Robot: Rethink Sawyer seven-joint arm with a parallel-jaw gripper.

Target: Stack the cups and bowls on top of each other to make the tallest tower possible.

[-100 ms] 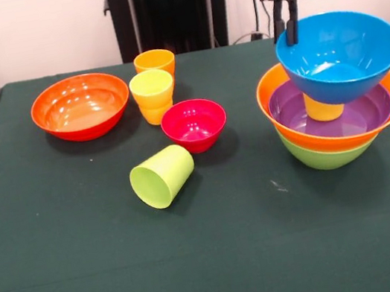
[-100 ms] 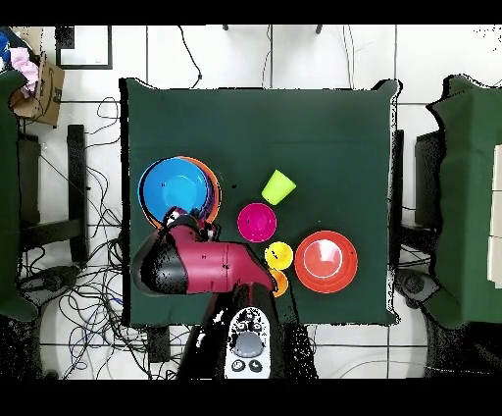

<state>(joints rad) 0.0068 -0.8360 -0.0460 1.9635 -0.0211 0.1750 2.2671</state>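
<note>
We see the tower (image 1: 335, 117): green, orange and purple bowls nested, 1 yellow cup inside, the blue bowl (image 1: 341, 52) perched on it. The gripper (image 1: 286, 21) pinches the blue bowl's far rim. We should level it before letting go. Only the front view shows all the tower's layers.

Found around the small magenta-red plastic bowl (image 1: 193, 123), front view: tipped lime green plastic cup (image 1: 161, 176) at 7 o'clock, yellow plastic cup (image 1: 152, 93) at 10, orange plastic cup (image 1: 154, 61) behind that, wide red-orange plastic bowl (image 1: 81, 105) at 9, tower (image 1: 335, 102) at 3. Stacked upward there: lime green plastic bowl (image 1: 325, 157), orange plastic bowl (image 1: 269, 95), purple plastic bowl (image 1: 360, 117), upright yellow-orange plastic cup (image 1: 322, 110), blue plastic bowl (image 1: 341, 52).
</note>
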